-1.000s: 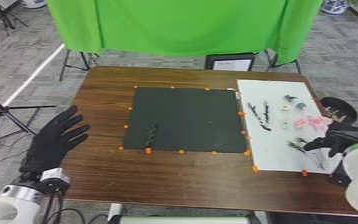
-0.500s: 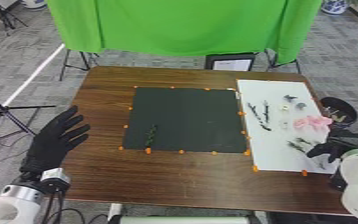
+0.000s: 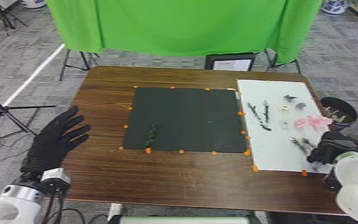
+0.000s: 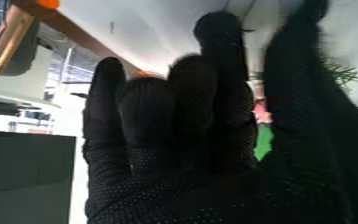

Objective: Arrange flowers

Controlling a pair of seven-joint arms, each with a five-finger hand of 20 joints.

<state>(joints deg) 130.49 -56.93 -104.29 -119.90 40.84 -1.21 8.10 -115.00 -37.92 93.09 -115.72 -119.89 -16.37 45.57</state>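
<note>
In the head view, the left hand [image 3: 55, 140] is at the left of the frame, over the left edge of the brown wooden table [image 3: 95, 185], its fingers straight and spread. A dark green sprig [image 3: 151, 136] lies near the lower left corner of the black sheet [image 3: 193, 120], left of centre. On the white sheet [image 3: 269, 157], at the right of the frame, two dark twigs [image 3: 254, 112] lie along the left side. Small pale blossoms [image 3: 284, 107] come next, then grey-blue blossoms [image 3: 289, 97] higher up, and green sprigs [image 3: 300, 144] lower down. The pink flower [image 3: 313, 121] lies near the sheet's right edge.

The right hand [image 3: 330, 148] is at the lower right, over the sheet's right edge, just beside the green sprigs; whether it touches them cannot be told. In the right wrist view its fingers [image 4: 147, 115] are curled in and close together, the hand nearly closed.
</note>
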